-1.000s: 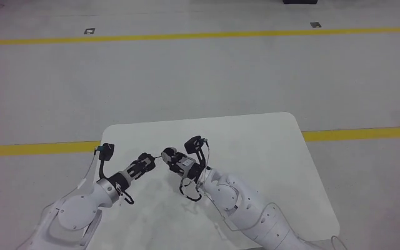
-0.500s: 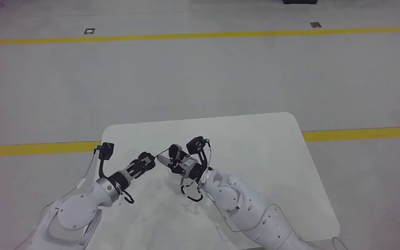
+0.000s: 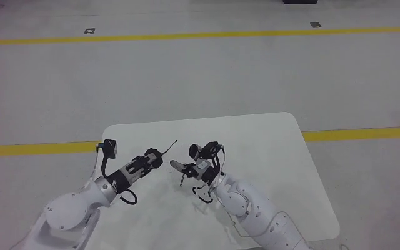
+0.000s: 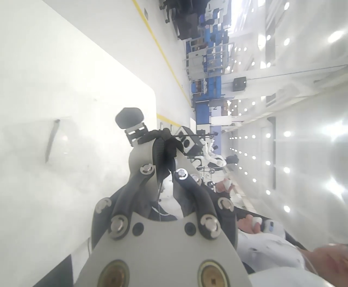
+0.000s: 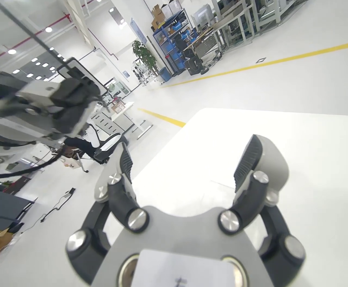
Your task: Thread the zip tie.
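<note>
This is an industrial workshop hall. A yellow floor line [image 3: 187, 35] crosses the upper part of the top view. Blue storage racks [image 5: 168, 35] and workbenches [image 5: 231, 24] stand in the background.

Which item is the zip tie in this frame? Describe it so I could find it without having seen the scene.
On the white table, find the left gripper, over the far left part. The zip tie is the thin black strip clamped in it, sticking out past the fingertips towards the table's far edge. It is the only thing held: the right gripper beside it is open and empty.
</note>
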Motion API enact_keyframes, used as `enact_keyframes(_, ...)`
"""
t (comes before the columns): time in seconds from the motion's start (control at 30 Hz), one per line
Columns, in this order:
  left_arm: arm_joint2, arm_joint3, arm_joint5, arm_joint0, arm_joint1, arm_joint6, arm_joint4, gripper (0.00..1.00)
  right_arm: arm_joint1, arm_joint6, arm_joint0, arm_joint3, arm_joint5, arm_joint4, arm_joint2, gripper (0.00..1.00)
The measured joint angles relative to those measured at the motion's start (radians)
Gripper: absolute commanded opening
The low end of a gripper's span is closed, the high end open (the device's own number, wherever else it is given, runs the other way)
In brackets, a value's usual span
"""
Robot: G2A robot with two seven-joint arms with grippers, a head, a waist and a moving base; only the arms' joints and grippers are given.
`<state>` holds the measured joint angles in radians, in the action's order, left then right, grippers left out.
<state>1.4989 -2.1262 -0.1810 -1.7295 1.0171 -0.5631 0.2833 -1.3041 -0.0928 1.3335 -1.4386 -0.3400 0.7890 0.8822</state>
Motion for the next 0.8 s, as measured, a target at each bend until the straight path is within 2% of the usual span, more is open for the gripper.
enact_keyframes(0.13, 0.002, -0.017, 0.01, -0.002, 0.005, -0.008, 0.111, 0.0, 0.003, -0.027, 0.007, 0.013, 0.001, 0.007, 0.011, 1.0)
enact_keyframes(0.27, 0.0, -0.021, 0.014, -0.001, 0.009, -0.012, 0.229, 0.0, -0.003, -0.06, 0.011, 0.021, 0.029, 0.019, 0.009, 1.0)
enact_keyframes(0.37, 0.001, -0.02, -0.003, 0.004, 0.008, -0.007, 0.214, 0.0, -0.004, -0.063, 0.011, 0.023, 0.036, 0.021, 0.008, 1.0)
enact_keyframes(0.7, -0.002, -0.017, -0.001, 0.004, 0.009, -0.004, 0.216, 0.0, -0.004, -0.063, 0.011, 0.022, 0.035, 0.02, 0.008, 1.0)
enact_keyframes(0.73, -0.008, -0.012, 0.003, 0.004, 0.011, 0.002, 0.235, 0.0, -0.004, -0.063, 0.011, 0.022, 0.035, 0.02, 0.008, 1.0)
enact_keyframes(0.8, -0.015, 0.005, 0.028, 0.006, 0.019, 0.019, 0.333, 0.0, -0.004, -0.086, 0.015, 0.019, 0.033, 0.021, 0.013, 1.0)
